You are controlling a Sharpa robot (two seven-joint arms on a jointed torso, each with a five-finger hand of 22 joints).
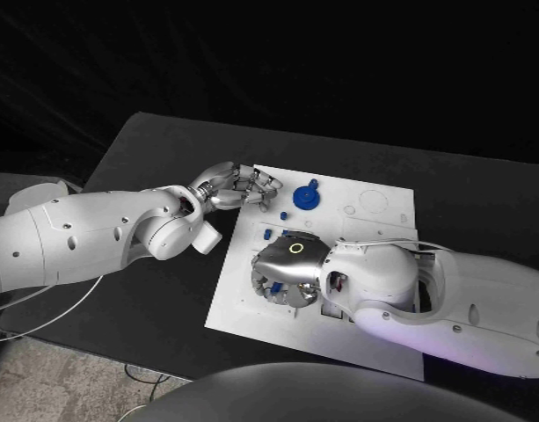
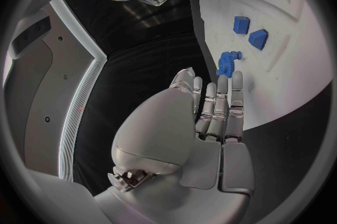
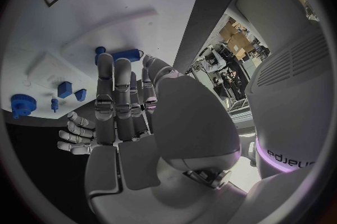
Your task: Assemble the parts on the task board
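Blue parts (image 1: 306,195) lie scattered on our white task board (image 1: 389,207) mid-tabletop. Our left hand (image 1: 234,186) hovers released at its edge; our right hand (image 1: 285,271) seems empty, fingers curled.

Matt white task board (image 1: 383,220), matt blue plastic parts (image 1: 306,195), glossy metallic fingers (image 2: 223,101).

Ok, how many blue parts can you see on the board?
5: a gear, two blocks, a small peg, a longer piece by the right hand; others may hide beneath it.
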